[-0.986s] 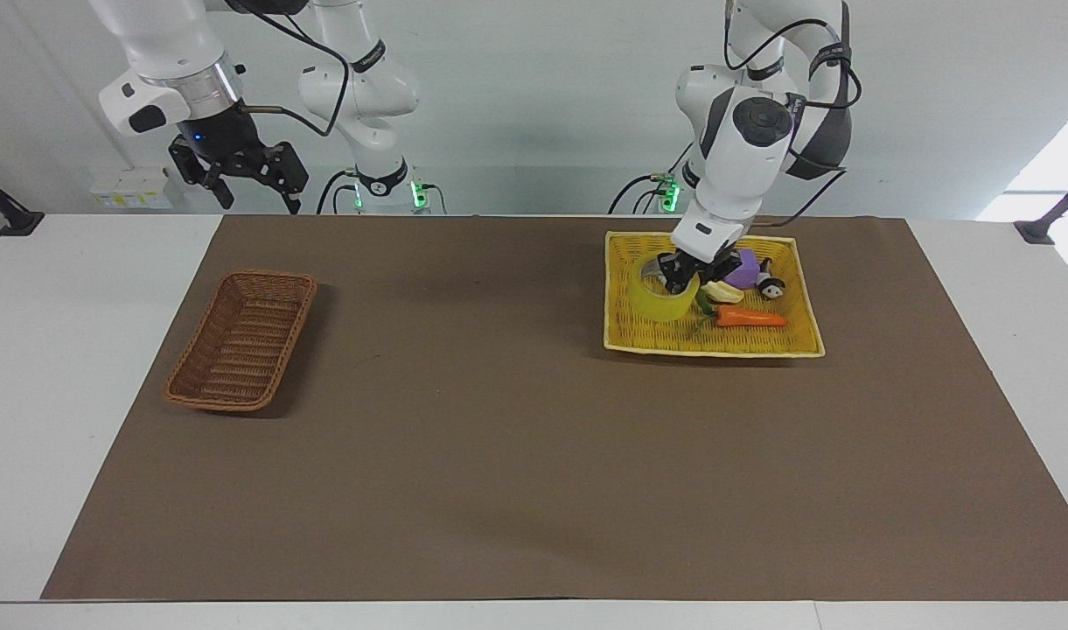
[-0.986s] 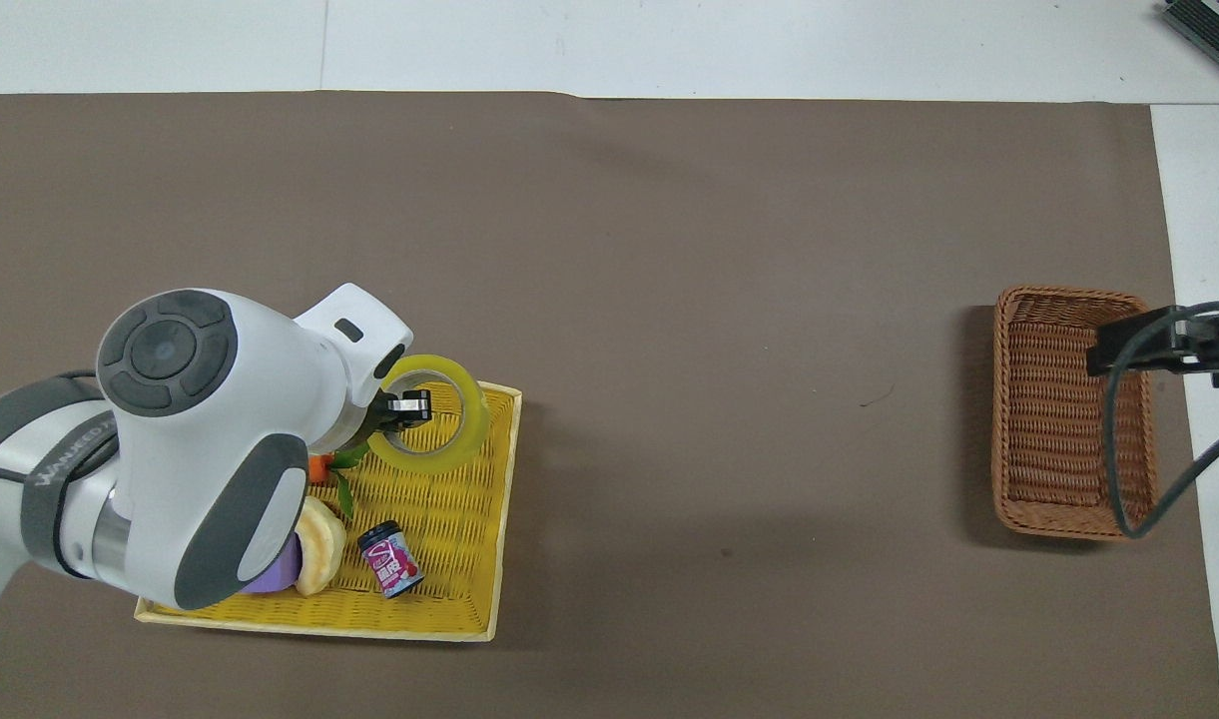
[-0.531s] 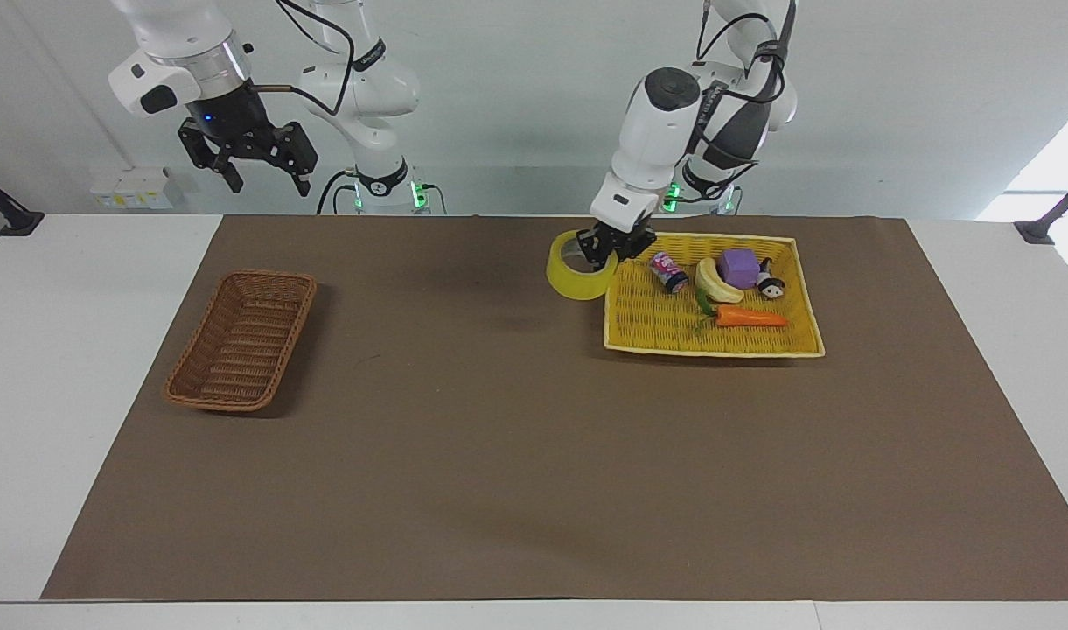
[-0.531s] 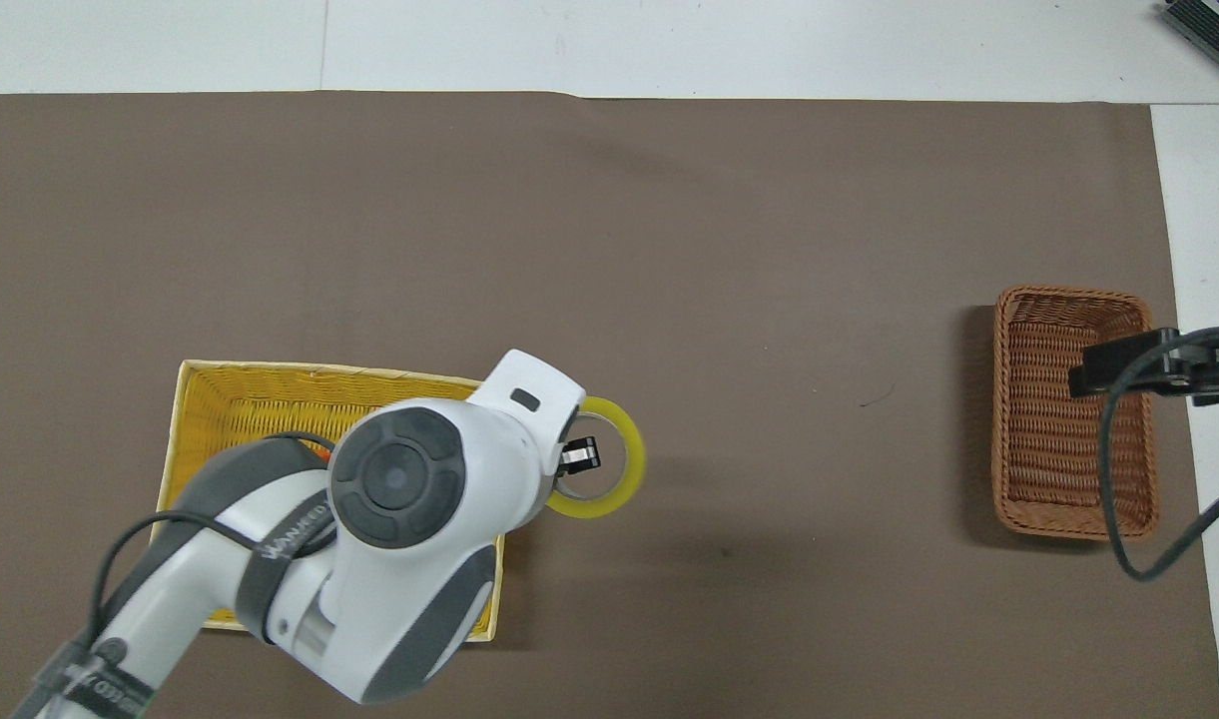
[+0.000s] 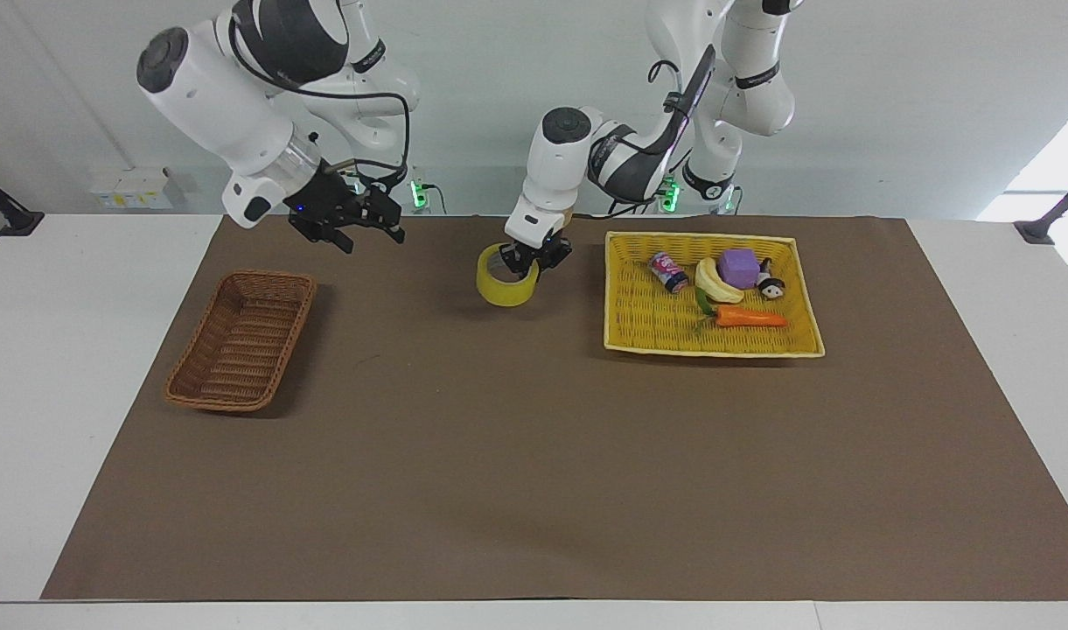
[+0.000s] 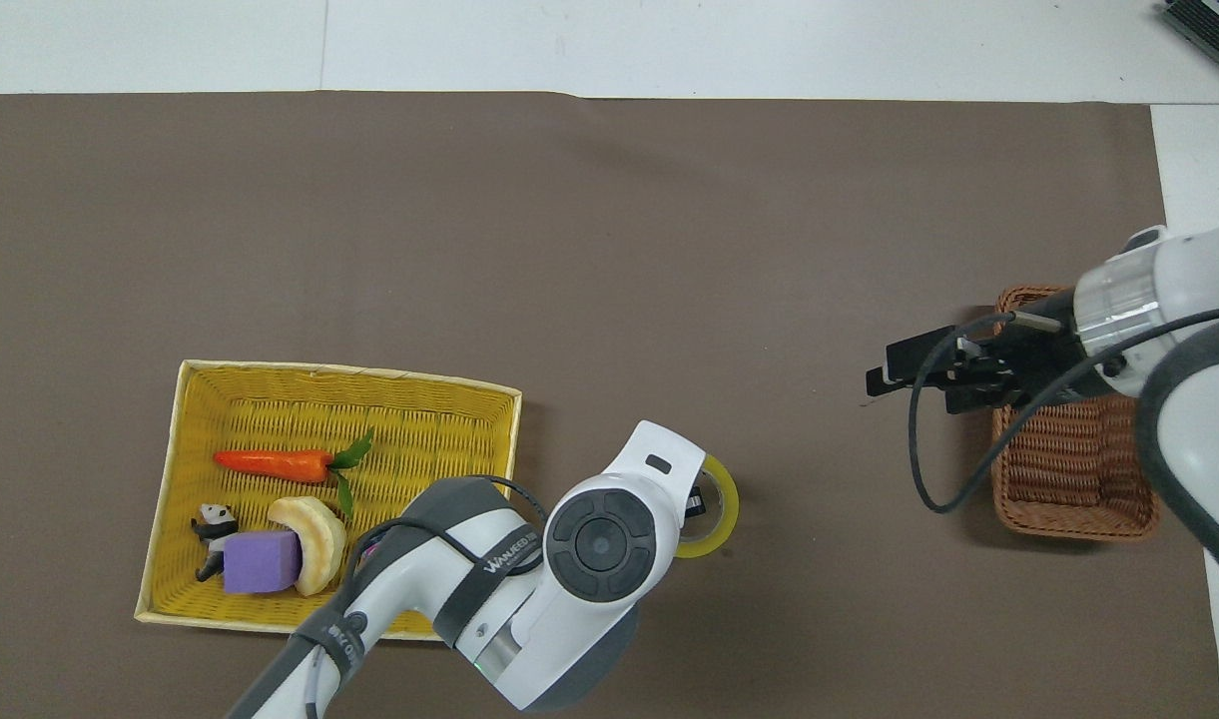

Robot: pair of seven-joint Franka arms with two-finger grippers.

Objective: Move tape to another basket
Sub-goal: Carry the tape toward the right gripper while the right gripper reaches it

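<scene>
Over the brown mat, between the two baskets: the left gripper carries the wide roll of translucent yellow tape, raised above the mat.
Left gripper grip: fingers closed on the roll's wall, one fingertip inside the pale core, the roll hanging slightly tilted.
Right gripper: up in the air over the mat, beside the brown wicker basket's edge nearer the yellow basket, fingers spread apart and holding nothing.
Narrow brown woven wicker basket: on the mat toward the right arm's end of the table, nothing visible inside it.
Shallow bright yellow woven tray-basket: toward the left arm's end, holding an orange toy carrot, a pale banana, a purple block, a small printed can and a tiny panda figure.
</scene>
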